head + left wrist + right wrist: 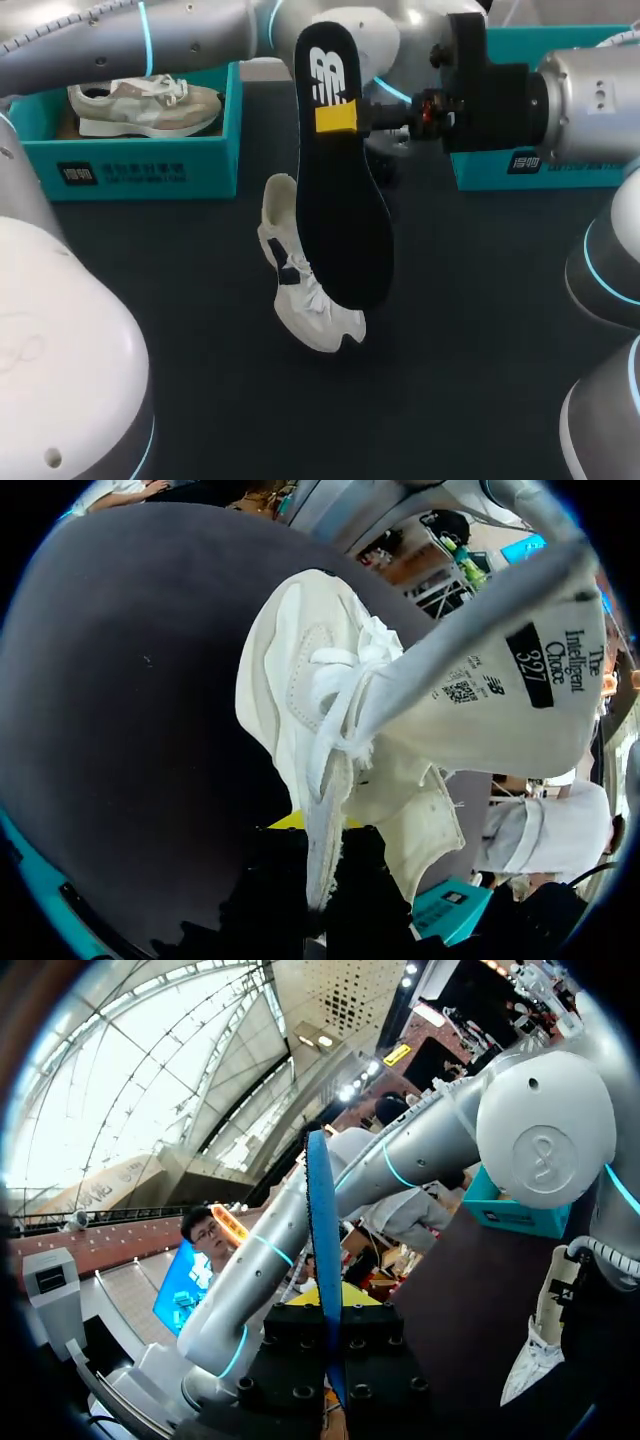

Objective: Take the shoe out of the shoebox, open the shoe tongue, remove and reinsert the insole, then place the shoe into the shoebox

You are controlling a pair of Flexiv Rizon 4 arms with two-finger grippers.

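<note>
Right fingers (335, 118): clamped on black insole (345, 210), held upright above table (480, 330). Left fingers (283, 822): pinching white shoe (320, 710) near the laces, toe down.

A black insole (345, 200) hangs upright at frame centre, overlapping a cream shoe (300, 290) tilted on end just below — the teal shoebox (140, 165) sits upper left.
</note>
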